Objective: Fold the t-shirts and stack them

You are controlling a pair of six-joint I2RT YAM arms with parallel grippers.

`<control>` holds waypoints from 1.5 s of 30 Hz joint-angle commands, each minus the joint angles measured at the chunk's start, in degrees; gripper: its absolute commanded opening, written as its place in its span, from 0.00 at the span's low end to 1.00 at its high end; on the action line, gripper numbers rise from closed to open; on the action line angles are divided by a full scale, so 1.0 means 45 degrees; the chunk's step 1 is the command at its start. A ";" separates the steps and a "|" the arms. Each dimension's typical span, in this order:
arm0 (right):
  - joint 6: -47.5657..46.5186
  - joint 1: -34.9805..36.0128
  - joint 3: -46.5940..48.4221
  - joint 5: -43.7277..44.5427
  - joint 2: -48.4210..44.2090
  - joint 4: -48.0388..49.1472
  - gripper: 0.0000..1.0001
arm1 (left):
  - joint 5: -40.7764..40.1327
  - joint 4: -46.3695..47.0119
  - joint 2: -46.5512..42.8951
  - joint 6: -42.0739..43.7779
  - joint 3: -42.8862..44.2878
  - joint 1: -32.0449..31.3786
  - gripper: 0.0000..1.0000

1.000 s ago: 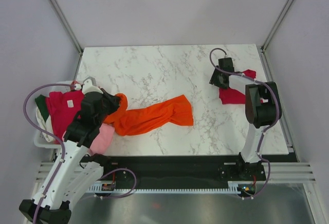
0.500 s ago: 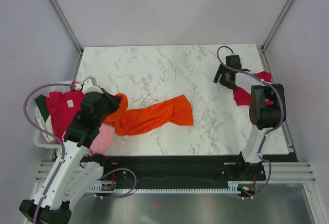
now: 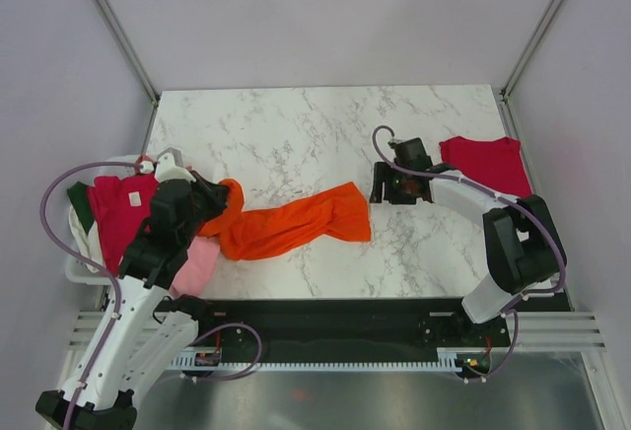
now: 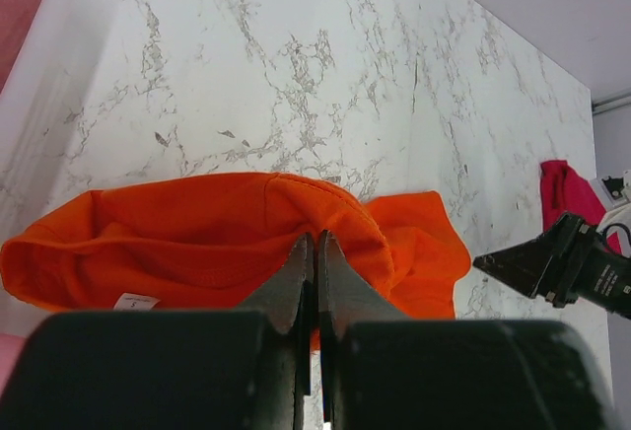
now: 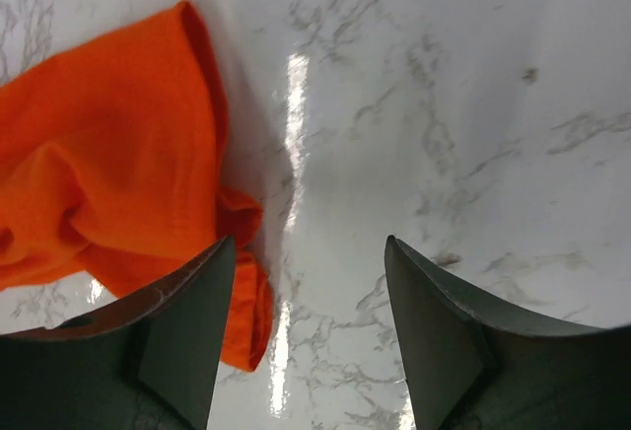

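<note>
The orange t-shirt lies crumpled in a long band on the marble table, across the near left half of the tabletop. Its long axis runs from the table's left edge towards the table's middle, the far end angled slightly away from the arm bases. The end at the table's left edge is bunched into a knot, and the other end spreads wider and flatter.

The left gripper is at that bunched end. In the left wrist view its fingers are pressed together with orange cloth puckered between the tips, so they are pinching the shirt. The left arm reaches up from the table's near left corner, its forearm leaning over the table's left edge.

The right gripper hangs over the middle of the table, just off the shirt's wide end. In the right wrist view its fingers stand well apart, with bare marble between them and an orange corner beside one finger. The right arm stretches from the table's near right corner in a long bend.

A crimson red t-shirt lies flat by the table's right edge. A white basket at the table's left edge holds a magenta t-shirt and a light pink t-shirt.
</note>
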 commanded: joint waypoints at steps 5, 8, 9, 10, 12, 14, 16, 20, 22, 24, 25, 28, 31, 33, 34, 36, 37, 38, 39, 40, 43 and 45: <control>-0.0269 0.1196 -0.0482 -0.1649 -0.0849 0.0512 0.68 | -0.0548 0.0124 -0.0046 0.0659 0.0734 0.0049 0.02; -0.0346 0.1353 -0.0522 -0.1844 -0.0539 0.0767 0.68 | -0.0627 0.0007 -0.0085 0.0718 0.0813 0.0049 0.02; -0.0386 0.1373 -0.0483 -0.1980 -0.0421 0.0786 0.68 | -0.0627 0.0006 -0.0105 0.0718 0.0832 0.0069 0.02; -0.0405 0.1412 -0.0463 -0.2117 -0.0285 0.0941 0.66 | -0.0627 0.0006 -0.0105 0.0718 0.0852 0.0049 0.02; -0.0367 0.1452 -0.0560 -0.2312 -0.0108 0.1195 0.63 | -0.0647 -0.0033 -0.0085 0.0737 0.0871 0.0069 0.02; -0.0328 0.1491 -0.0580 -0.2566 0.0067 0.1566 0.52 | -0.0705 -0.0014 -0.0047 0.0776 0.0871 0.0049 0.02; -0.0328 0.1471 -0.0367 -0.2626 0.0224 0.1607 0.27 | -0.0764 -0.0014 0.0032 0.0815 0.0891 0.0049 0.02; -0.0386 0.1432 0.0161 -0.1750 -0.0008 0.1334 0.00 | -0.0822 -0.0033 0.0421 0.0738 0.0988 0.0069 0.02; -0.0386 0.1160 0.0514 -0.1259 -0.0225 0.0886 0.00 | -0.0862 -0.0033 0.0890 0.0659 0.1047 0.0069 0.02; -0.0405 0.0751 0.1292 -0.1102 -0.0419 0.0515 0.00 | -0.0881 -0.0014 0.1416 0.0620 0.1436 0.0088 0.02; -0.0289 0.0265 0.1624 -0.1102 -0.0439 0.0068 0.00 | -0.0920 -0.0033 0.2037 0.0678 0.1689 0.0127 0.02; 0.0100 -0.0983 0.3280 -0.1394 -0.0459 -0.0636 0.00 | -0.0202 -0.0459 0.3773 0.1029 0.3405 0.0672 0.02; 0.0395 -0.1963 0.4279 -0.2039 -0.0828 -0.1029 0.00 | 0.0483 -0.1494 0.5009 0.1186 0.6177 0.1765 0.02; 0.0395 -0.2219 0.4614 -0.1692 -0.1511 -0.1398 0.00 | 0.0448 -0.2316 0.5480 0.1420 0.7878 0.2372 0.02; 0.0357 -0.2375 0.4770 -0.1514 -0.1784 -0.1536 0.00 | 0.0196 -0.2434 0.5443 0.1517 0.8212 0.2489 0.02; 0.0181 -0.2435 0.4733 -0.1143 -0.2624 -0.1984 0.00 | -0.0254 -0.2513 0.4937 0.1752 0.8528 0.2569 0.02; 0.0084 -0.2454 0.4558 -0.0851 -0.2917 -0.2122 0.00 | -0.0662 -0.2533 0.4722 0.1791 0.8470 0.2569 0.02; -0.0033 -0.2474 0.4402 -0.0733 -0.3500 -0.2240 0.00 | -0.0782 -0.2552 0.4139 0.1714 0.8121 0.2569 0.02; -0.0054 -0.2455 0.4188 -0.0615 -0.3854 -0.2376 0.00 | -0.0822 -0.2552 0.3844 0.1636 0.7885 0.2569 0.02; -0.0093 -0.2455 0.3779 -0.0421 -0.4534 -0.2436 0.00 | -0.0823 -0.2552 0.3493 0.1558 0.7593 0.2569 0.02; -0.0171 -0.2474 0.3289 -0.0088 -0.5553 -0.2806 0.00 | -0.0745 -0.2552 0.2339 0.1304 0.6440 0.2569 0.02; -0.0248 -0.2474 0.3287 0.0205 -0.6433 -0.3137 0.00 | -0.0725 -0.2514 0.1696 0.1109 0.5853 0.2569 0.02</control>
